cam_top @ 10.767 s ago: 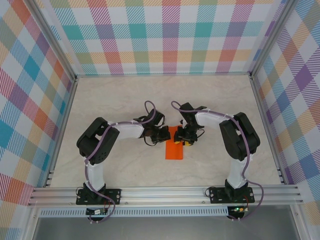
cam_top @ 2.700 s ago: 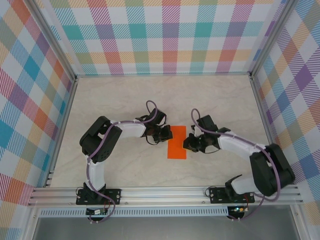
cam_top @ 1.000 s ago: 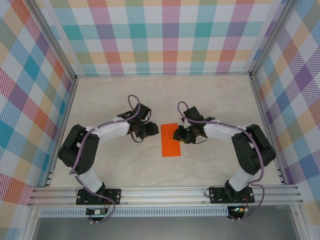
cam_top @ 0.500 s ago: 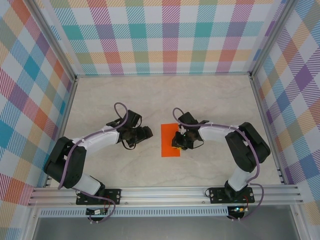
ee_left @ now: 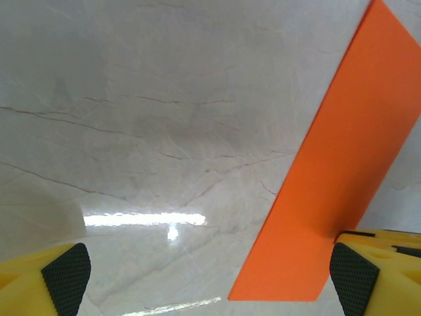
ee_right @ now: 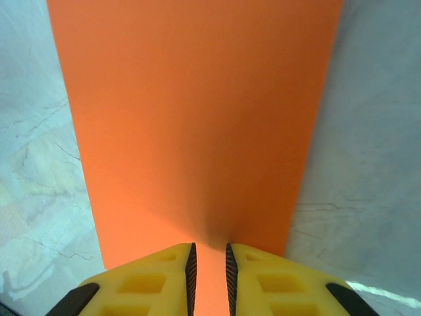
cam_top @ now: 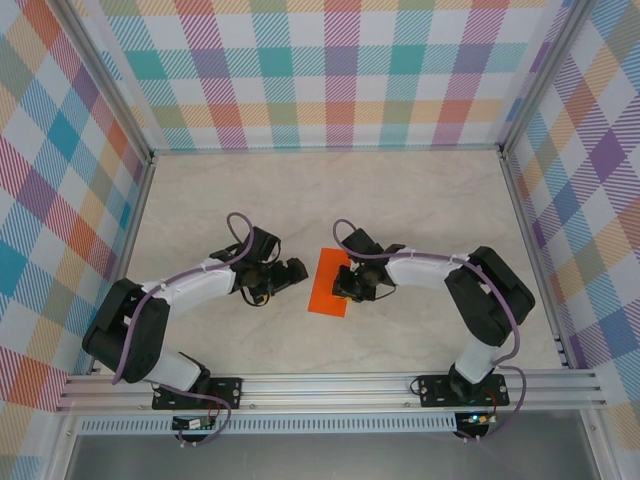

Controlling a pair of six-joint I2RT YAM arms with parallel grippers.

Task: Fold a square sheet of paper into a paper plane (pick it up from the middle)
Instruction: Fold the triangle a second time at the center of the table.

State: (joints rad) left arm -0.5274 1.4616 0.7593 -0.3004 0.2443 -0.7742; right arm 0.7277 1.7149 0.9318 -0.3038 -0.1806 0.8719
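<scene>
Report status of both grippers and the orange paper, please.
Left gripper open, beside the paper. Right gripper partly open on its edge. Paper is a plain narrow rectangle. No obstacle seen.

the orange paper (cam_top: 328, 283) looks thin, smooth and matt, with no sheen. the table (ee_left: 131, 118) is polished and marble-veined, throwing back a bright glare. the right gripper (ee_right: 208, 260) has yellow plastic fingers (ee_right: 141, 283). the pads (ee_left: 66, 276) on the left gripper (ee_left: 209, 280) are black and finely knurled. the frame rails (cam_top: 330, 385) are brushed metal.
</scene>
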